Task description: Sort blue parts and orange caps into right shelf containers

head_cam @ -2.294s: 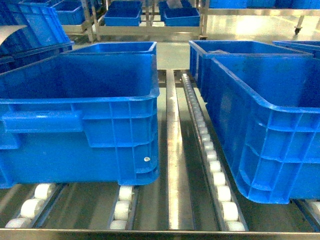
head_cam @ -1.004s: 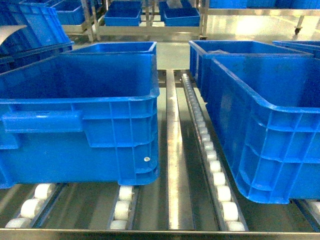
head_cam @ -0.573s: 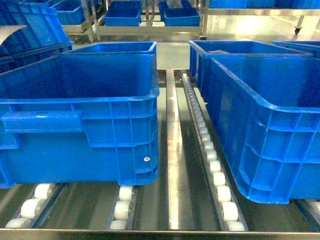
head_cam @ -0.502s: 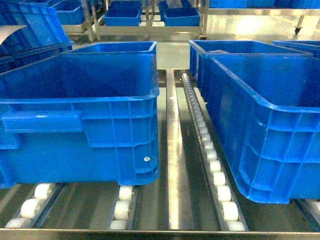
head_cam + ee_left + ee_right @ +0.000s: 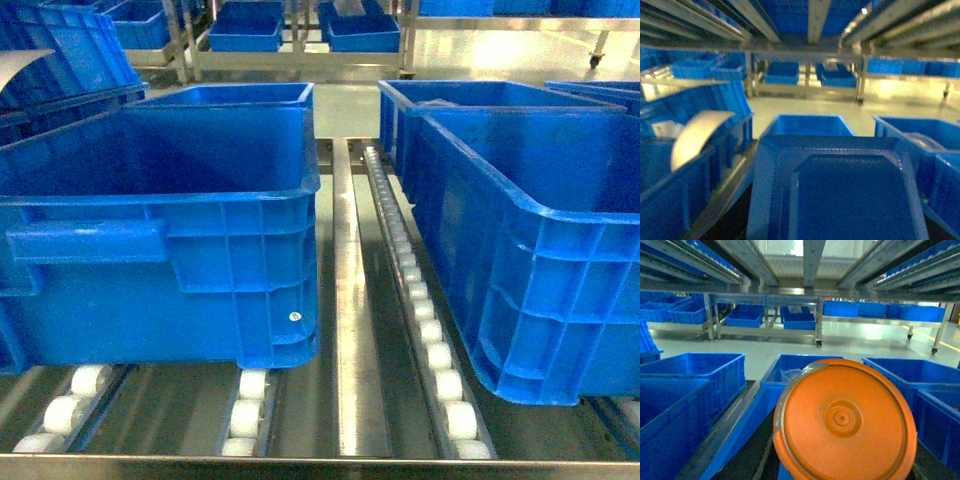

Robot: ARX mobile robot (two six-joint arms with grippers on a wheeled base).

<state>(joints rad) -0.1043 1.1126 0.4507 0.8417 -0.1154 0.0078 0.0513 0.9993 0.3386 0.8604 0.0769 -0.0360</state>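
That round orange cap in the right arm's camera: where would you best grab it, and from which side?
The orange cap is a broad flat disc with a raised rim, its face toward the camera. The rim edge looks like the best hold, pinched across its thickness, coming from the side. The face offers only a tiny centre dimple. Whether the end effector holds it now cannot be seen.

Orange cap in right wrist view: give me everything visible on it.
The round orange plastic cap fills the lower centre of the right wrist view, its flat face towards the camera. It has a raised outer rim, a shallow circular boss in the middle and a small central dimple. A greyish strip edges its upper left rim. Its bottom runs out of frame, and no gripper fingers show, so what holds it cannot be told. Blue plastic crates lie behind it.
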